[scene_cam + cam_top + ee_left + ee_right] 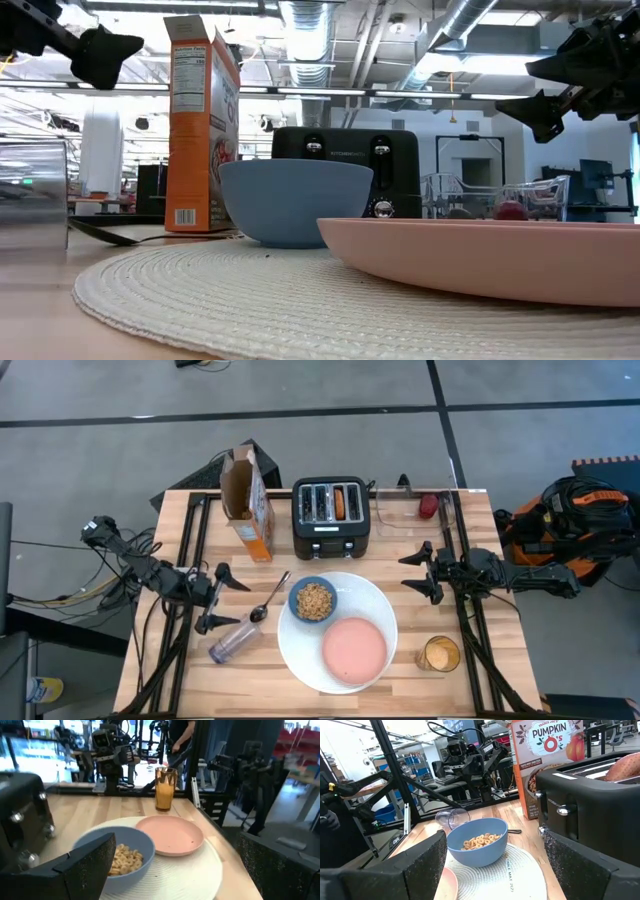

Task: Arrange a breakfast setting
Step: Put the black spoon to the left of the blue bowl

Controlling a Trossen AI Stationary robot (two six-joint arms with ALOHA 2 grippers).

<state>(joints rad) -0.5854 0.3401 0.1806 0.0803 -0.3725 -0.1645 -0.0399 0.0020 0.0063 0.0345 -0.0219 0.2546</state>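
A white round woven mat (pixel 300 650) lies at the table's near middle. On it rest a blue bowl (pixel 313 600) of cereal rings and a pink saucer (pixel 354 650). A metal spoon (pixel 270 601) and a clear tumbler (pixel 234 641), on its side, lie left of the mat. The orange cereal box (pixel 250 502) stands at the far left, its top open. Round toasted bread (pixel 340 502) sticks up from a toaster slot. My left gripper (pixel 215 598) hangs open above the table left of the spoon. My right gripper (pixel 420 570) hangs open right of the mat.
The black four-slot toaster (pixel 332 510) stands far centre, beside the box. A clear bin (pixel 400 515) holding a red item sits at the far right. An amber glass (pixel 438 655) stands near right of the mat. Black rails (pixel 190 560) run along both table sides.
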